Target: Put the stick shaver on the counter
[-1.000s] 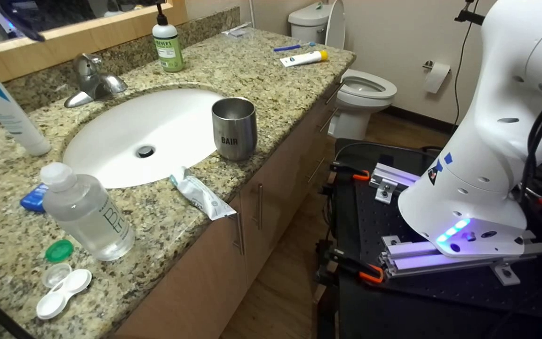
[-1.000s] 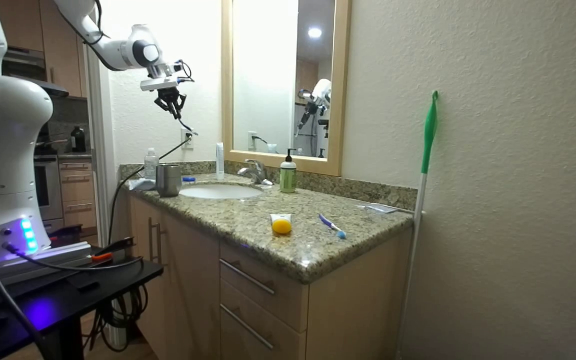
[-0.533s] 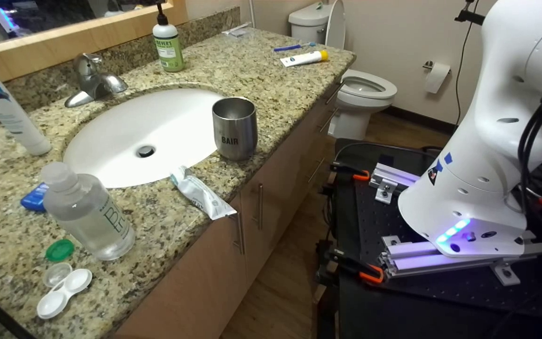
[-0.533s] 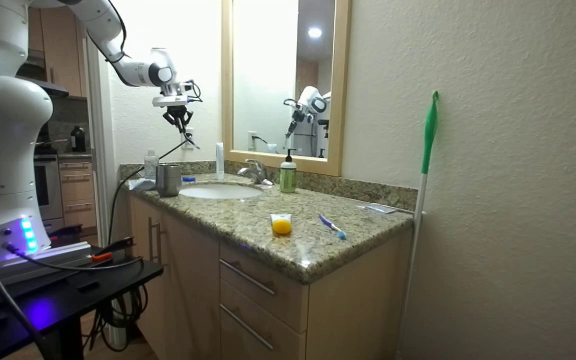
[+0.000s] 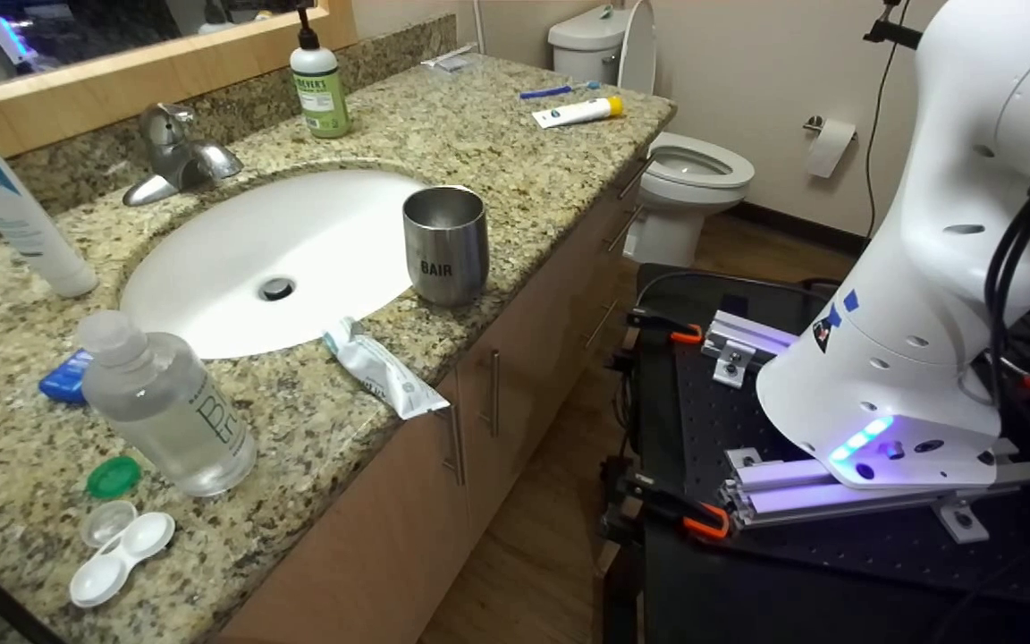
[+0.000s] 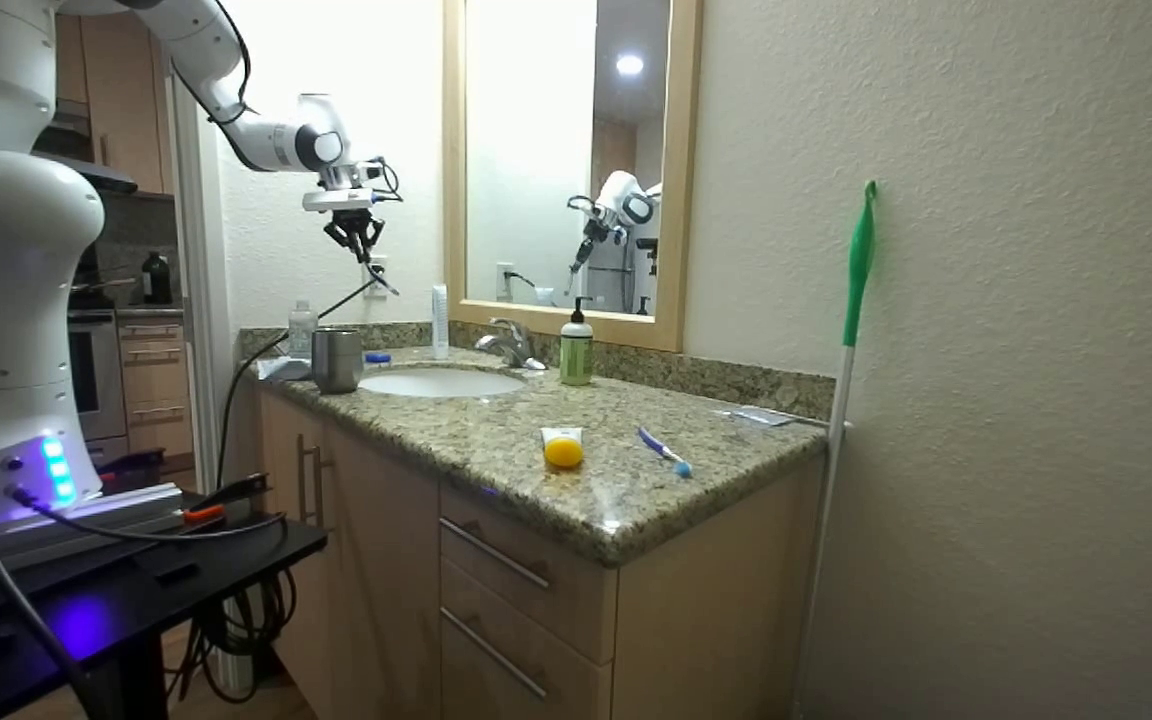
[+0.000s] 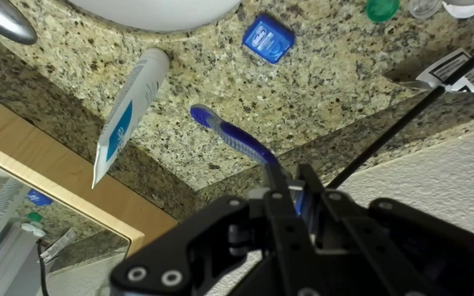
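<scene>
We see the gripper (image 7: 289,174), lower than a second earlier, clamped on a blue-and-gray stick shaver (image 7: 235,135), free end slanting down, well above the granite desk (image 6: 476,430), near the back corner where a white tube (image 6: 440,325) stands.

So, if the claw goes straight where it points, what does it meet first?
Probably the counter near the floss box, with the held shaver touching first; the exact depth is unclear.

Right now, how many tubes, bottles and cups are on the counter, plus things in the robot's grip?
Tubes: 3 (standing tube, crumpled tube, yellow-capped tube)
Bottles: 2 (pump bottle, clear bottle)
Cups: 1 (metal cup)
In the gripper: 1 (stick)
Total: 7
</scene>
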`<state>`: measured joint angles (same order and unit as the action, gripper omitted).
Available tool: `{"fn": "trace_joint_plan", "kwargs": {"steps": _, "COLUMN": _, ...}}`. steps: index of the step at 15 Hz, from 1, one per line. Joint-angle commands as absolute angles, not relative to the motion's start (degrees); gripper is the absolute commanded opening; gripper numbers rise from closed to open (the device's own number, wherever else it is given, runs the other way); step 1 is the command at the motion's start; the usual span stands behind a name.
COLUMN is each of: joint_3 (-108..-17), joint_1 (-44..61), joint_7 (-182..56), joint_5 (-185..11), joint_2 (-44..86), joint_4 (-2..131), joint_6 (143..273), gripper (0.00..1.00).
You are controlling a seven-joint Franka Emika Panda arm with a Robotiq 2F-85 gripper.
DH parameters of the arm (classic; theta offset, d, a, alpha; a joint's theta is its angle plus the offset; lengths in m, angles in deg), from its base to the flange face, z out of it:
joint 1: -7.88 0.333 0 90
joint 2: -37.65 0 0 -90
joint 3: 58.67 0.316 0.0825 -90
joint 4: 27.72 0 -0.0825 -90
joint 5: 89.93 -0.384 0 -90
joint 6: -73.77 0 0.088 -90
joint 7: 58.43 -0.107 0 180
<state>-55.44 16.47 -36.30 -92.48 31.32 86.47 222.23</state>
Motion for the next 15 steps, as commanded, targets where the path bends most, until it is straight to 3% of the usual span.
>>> {"fn": "trace_joint_plan", "kwargs": {"steps": 1, "joint_3": -53.67, "joint_1": 15.13, "joint_7": -35.17, "joint_5": -90.4, "joint_2": 23.76, "joint_4": 78.95, "joint_6": 224.8, "gripper": 0.03}}
{"fn": "trace_joint_plan", "kwargs": {"steps": 7, "joint_3": -54.37, "joint_1": 13.65, "joint_7": -40.71, "joint_5": -87.09, "joint_2": 12.34, "joint_4": 65.86, "joint_6": 226.37, "gripper": 0.03}}
{"fn": "trace_joint_plan", "kwargs": {"steps": 8, "joint_3": -53.56, "joint_1": 13.58, "joint_7": -39.92, "joint_5": -86.78, "joint_2": 16.2, "joint_4": 70.72, "joint_6": 226.51, "gripper": 0.13}}
{"fn": "trace_joint_plan", "kwargs": {"steps": 10, "joint_3": -53.71, "joint_1": 13.08, "joint_7": -40.46, "joint_5": -86.72, "joint_2": 13.15, "joint_4": 67.56, "joint_6": 226.47, "gripper": 0.13}}
{"fn": "trace_joint_plan", "kwargs": {"steps": 11, "joint_3": -53.72, "joint_1": 13.06, "joint_7": -40.58, "joint_5": -86.72, "joint_2": 12.57, "joint_4": 66.92, "joint_6": 226.47, "gripper": 0.03}}
{"fn": "trace_joint_plan", "kwargs": {"steps": 15, "joint_3": -53.86, "joint_1": 13.43, "joint_7": -41.13, "joint_5": -86.12, "joint_2": 7.31, "joint_4": 60.57, "joint_6": 226.6, "gripper": 0.03}}
